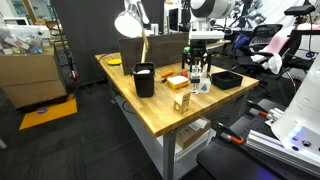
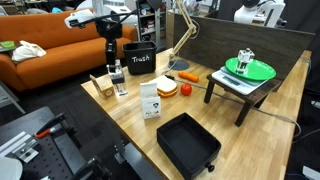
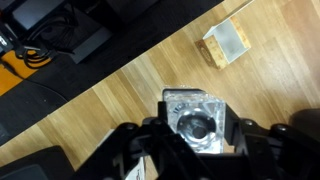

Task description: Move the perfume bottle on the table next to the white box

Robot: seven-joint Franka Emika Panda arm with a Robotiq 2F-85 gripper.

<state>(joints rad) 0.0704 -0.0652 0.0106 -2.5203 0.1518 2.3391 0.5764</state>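
gripper (image 2: 112,63) seemingly straddles perfume bottle (image 3: 197,125), white box (image 2: 151,103) and black bin (image 2: 140,60) near.

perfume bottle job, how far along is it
Done: the gripper is over the bottle, straddling it in the wrist view. In hand: the bottle, held; whether it is up off the table is unclear. Left: set it beside the white box.
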